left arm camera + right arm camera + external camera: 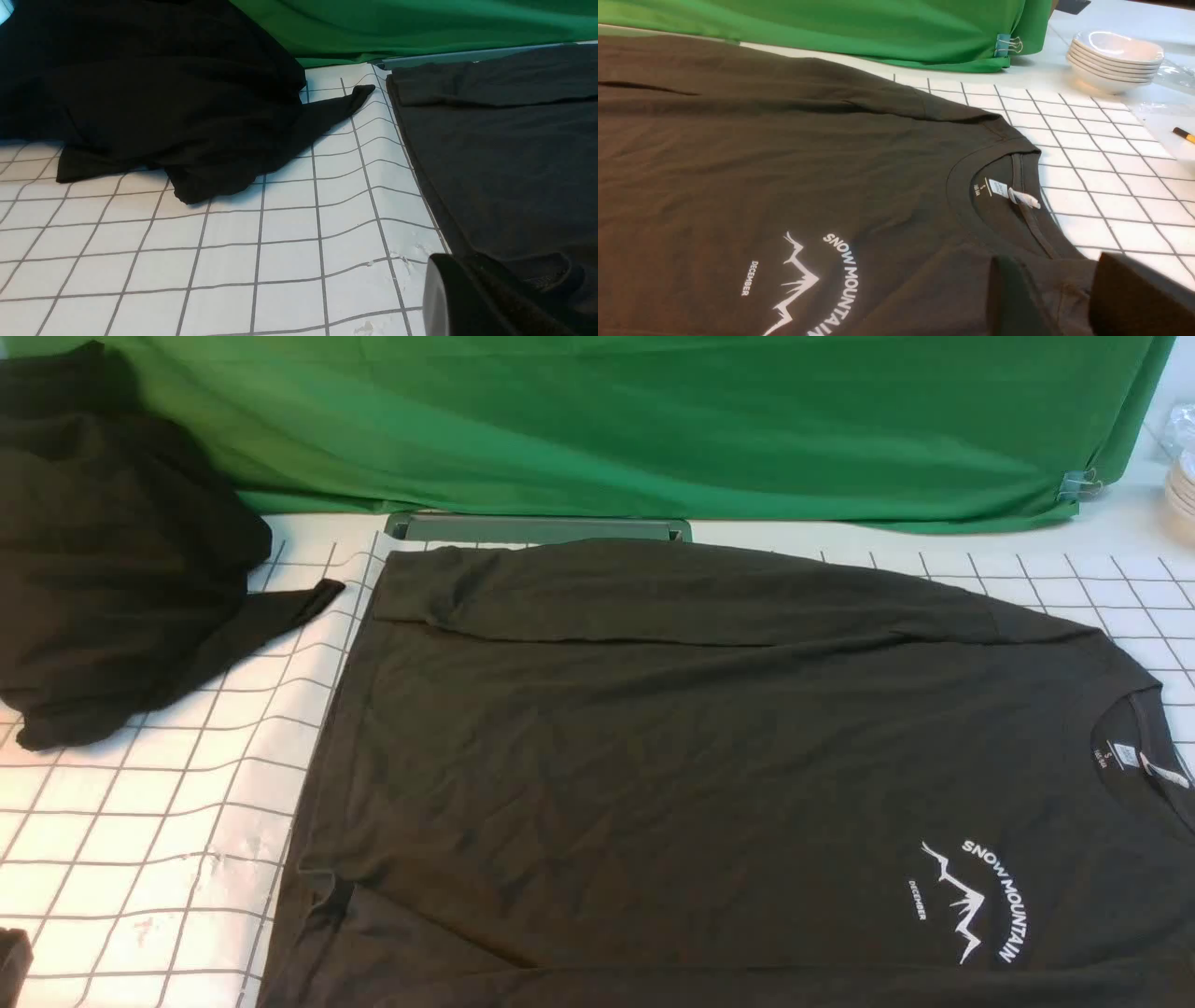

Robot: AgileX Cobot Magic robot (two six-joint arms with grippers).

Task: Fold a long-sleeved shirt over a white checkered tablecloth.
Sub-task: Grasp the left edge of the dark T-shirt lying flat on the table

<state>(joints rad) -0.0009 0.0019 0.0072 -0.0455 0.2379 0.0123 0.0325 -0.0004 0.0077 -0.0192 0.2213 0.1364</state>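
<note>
The long-sleeved shirt (653, 756) lies flat on the white checkered tablecloth (140, 821), collar and white neck label to the right, its far sleeve folded across the top. The mountain print (798, 280) faces up. In the right wrist view my right gripper (1057, 280) is open, its two dark fingers held in the air well above the shirt (1017, 196). In the left wrist view only one finger (460, 294) of my left gripper (504, 287) shows, held in the air in front of the shirt's hem corner (537, 275), which is slightly puckered. Its other finger is lost against the dark cloth.
A heap of plain black cloth (103, 551) lies at the far left on the tablecloth (233, 261). The green backdrop (653, 420) hangs along the far edge, with a grey-green tray rim (537, 527) below it. Stacked white bowls (1115, 56) and a pencil (1183, 135) sit at the right.
</note>
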